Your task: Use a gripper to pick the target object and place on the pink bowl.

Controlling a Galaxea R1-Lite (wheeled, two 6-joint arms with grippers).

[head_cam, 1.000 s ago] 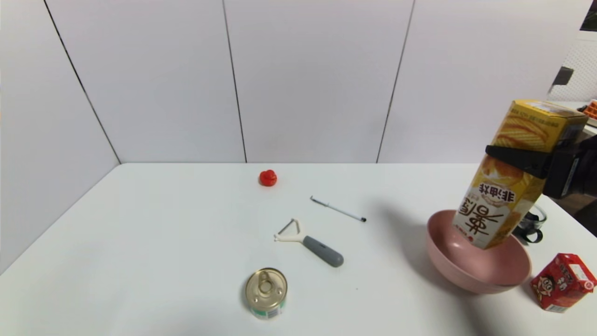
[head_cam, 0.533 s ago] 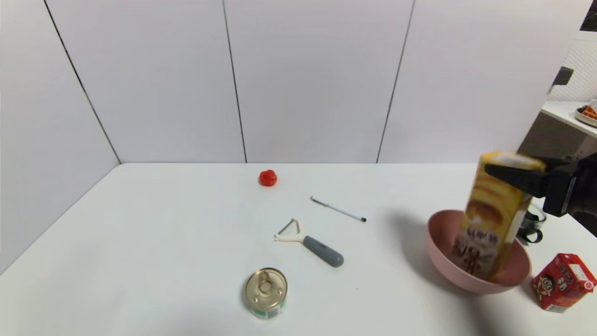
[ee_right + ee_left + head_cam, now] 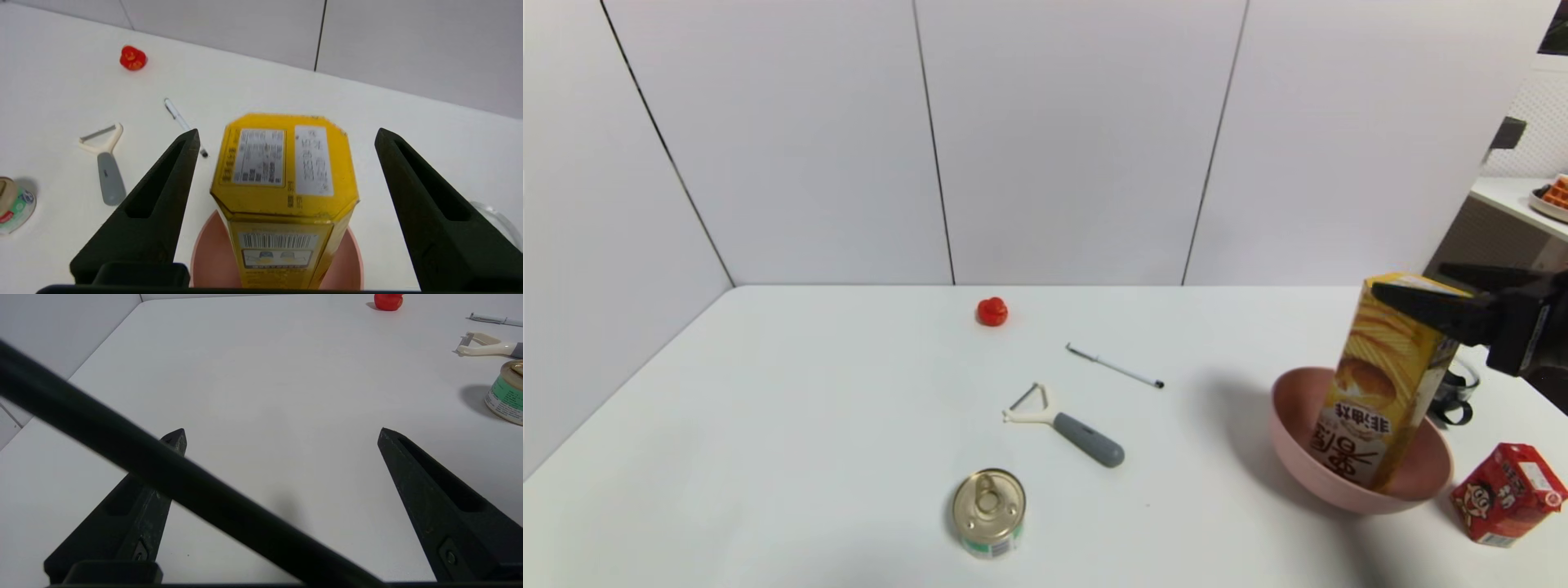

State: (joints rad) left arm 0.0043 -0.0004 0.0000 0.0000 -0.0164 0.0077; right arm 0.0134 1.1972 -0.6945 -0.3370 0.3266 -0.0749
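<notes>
The tall yellow hexagonal carton (image 3: pixel 1380 384) stands in the pink bowl (image 3: pixel 1294 445) at the table's right, leaning slightly, its lettering upside down. My right gripper (image 3: pixel 1413 282) is open at the level of the carton's top, one finger on each side, with gaps on both sides. In the right wrist view the carton's labelled end (image 3: pixel 286 171) sits between the spread jaws of the right gripper (image 3: pixel 287 132), and the pink bowl (image 3: pixel 208 261) shows under it. My left gripper (image 3: pixel 282 432) is open over bare table, holding nothing, out of the head view.
A tin can (image 3: pixel 989 512), a peeler (image 3: pixel 1066 425), a pen (image 3: pixel 1115 366) and a small red toy (image 3: pixel 992 311) lie mid-table. A small red carton (image 3: pixel 1507 492) and a glass cup (image 3: pixel 1454 392) stand close to the bowl on its right.
The right gripper opened and let go of the carton, which had been lowered from its tilted hold above the bowl and now stands inside it. The gripper stays near the carton's top.
</notes>
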